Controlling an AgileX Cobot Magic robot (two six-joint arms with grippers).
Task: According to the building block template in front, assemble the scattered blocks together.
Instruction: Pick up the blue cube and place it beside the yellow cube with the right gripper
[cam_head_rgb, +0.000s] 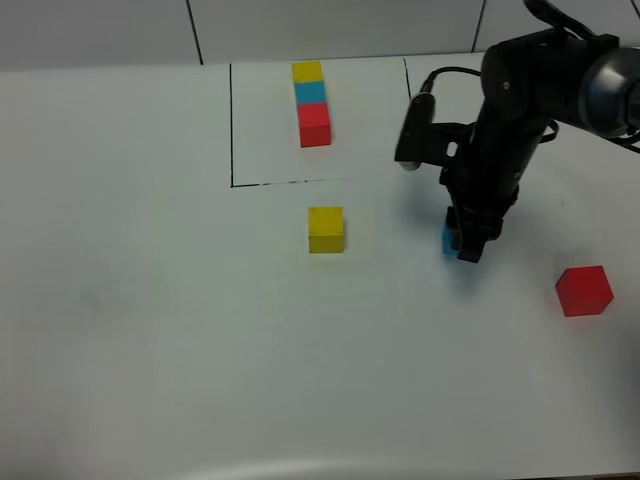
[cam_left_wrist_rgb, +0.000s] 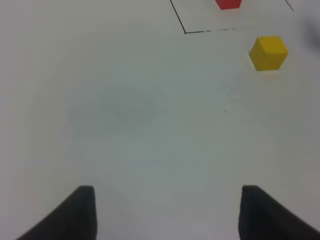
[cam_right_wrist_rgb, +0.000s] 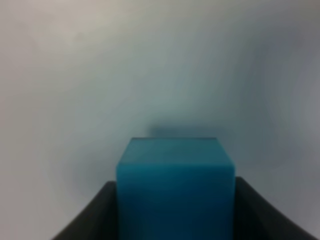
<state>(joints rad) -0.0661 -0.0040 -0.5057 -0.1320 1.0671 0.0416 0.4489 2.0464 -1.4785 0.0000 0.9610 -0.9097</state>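
The template (cam_head_rgb: 313, 102) is a row of yellow, cyan-blue and red cubes inside a thin black outline at the back of the white table. Its red cube (cam_left_wrist_rgb: 228, 3) shows at the edge of the left wrist view. The loose yellow cube (cam_head_rgb: 326, 229) sits just in front of the outline, also in the left wrist view (cam_left_wrist_rgb: 268, 52). The loose red cube (cam_head_rgb: 584, 290) lies at the right. My right gripper (cam_head_rgb: 463, 243) is shut on the cyan-blue cube (cam_right_wrist_rgb: 175, 187), which shows only as a sliver (cam_head_rgb: 449, 240) from above. My left gripper (cam_left_wrist_rgb: 165, 212) is open and empty, far from the yellow cube.
The black outline (cam_head_rgb: 232, 125) marks the template area at the back. The right arm (cam_head_rgb: 510, 110) and its cable reach over the table right of the outline. Tiled wall behind the table.
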